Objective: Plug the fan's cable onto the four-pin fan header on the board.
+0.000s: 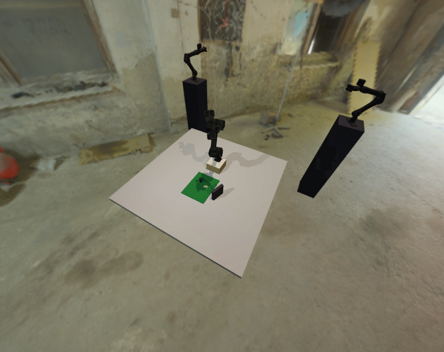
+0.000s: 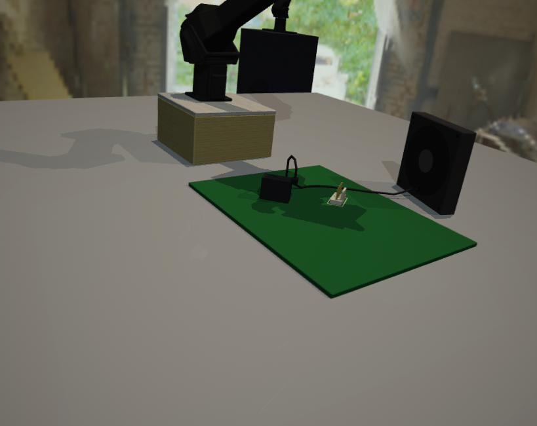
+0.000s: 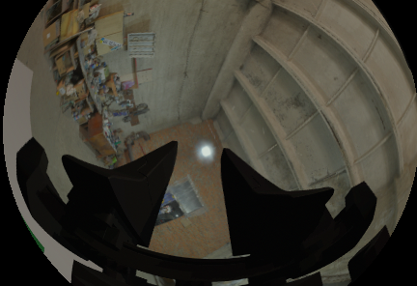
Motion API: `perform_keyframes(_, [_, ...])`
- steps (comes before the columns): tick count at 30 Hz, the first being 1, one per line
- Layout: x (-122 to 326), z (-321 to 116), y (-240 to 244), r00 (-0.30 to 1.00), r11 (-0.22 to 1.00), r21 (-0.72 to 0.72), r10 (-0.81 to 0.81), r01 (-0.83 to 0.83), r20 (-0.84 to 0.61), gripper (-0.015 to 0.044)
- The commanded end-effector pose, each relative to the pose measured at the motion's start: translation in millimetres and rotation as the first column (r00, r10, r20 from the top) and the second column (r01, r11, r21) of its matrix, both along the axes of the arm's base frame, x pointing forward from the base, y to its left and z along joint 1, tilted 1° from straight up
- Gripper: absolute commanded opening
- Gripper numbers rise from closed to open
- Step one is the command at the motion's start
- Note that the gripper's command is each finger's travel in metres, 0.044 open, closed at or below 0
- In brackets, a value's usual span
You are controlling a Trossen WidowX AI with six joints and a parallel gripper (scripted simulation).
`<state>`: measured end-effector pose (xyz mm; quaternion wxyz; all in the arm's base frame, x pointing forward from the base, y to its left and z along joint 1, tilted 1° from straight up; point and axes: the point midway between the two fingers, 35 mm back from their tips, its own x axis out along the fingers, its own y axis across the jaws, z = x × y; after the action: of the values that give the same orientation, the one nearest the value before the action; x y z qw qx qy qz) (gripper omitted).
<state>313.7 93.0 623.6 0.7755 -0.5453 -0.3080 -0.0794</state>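
Observation:
The green board [image 1: 191, 191] [image 2: 328, 256] lies flat on the table. The cream header [image 1: 205, 186] [image 2: 337, 200] stands on it with its pins bare and nothing on them. The black fan [image 1: 217, 191] [image 2: 425, 160] stands upright beside the board. Its thin cable [image 2: 323, 186] runs behind the header and rises in a small loop behind a black block [image 1: 200, 179] [image 2: 275, 188] on the board. I cannot tell the plug apart from this block. My gripper [image 3: 200, 151] is open, with nothing between its fingers. It is raised high, well away from the board and cable.
My arm stands on a light wooden box [image 1: 216, 165] [image 2: 234, 137] behind the board. Two dark pedestals [image 1: 194, 102] [image 1: 330, 155] with other arms stand beyond the white table top [image 1: 214, 234]. The block and fan rise above the board's level.

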Motion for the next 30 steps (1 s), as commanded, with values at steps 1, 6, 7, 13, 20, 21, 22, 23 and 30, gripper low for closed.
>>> perform_keyframes(1, [0, 0, 0, 1.0, 1.0, 0.0, 0.0, 0.0, 0.0, 0.0191])
perform_keyframes(6, [-9, 6, 4, 1.0, 1.0, -0.005, 0.01, -0.01, 0.029, 0.0322])
perform_keyframes(7, [-20, 13, 8, 0.998, 1.0, -0.011, 0.022, -0.022, 0.066, 0.0349])
perform_keyframes(13, [-105, 58, 22, 0.942, 0.996, -0.022, 0.089, -0.087, 0.323, 0.044])
perform_keyframes(20, [-191, 89, 2, 0.84, 0.979, 0.06, 0.137, -0.197, 0.525, 0.044])
perform_keyframes(21, [-201, 92, -2, 0.824, 0.977, 0.067, 0.133, -0.202, 0.551, 0.044])
perform_keyframes(22, [-211, 95, -7, 0.807, 0.975, 0.074, 0.127, -0.207, 0.577, 0.044])
perform_keyframes(23, [-221, 98, -12, 0.79, 0.974, 0.083, 0.12, -0.212, 0.601, 0.044])
perform_keyframes(30, [-290, 106, -69, 0.651, 0.96, 0.194, -0.017, -0.201, 0.758, 0.044])
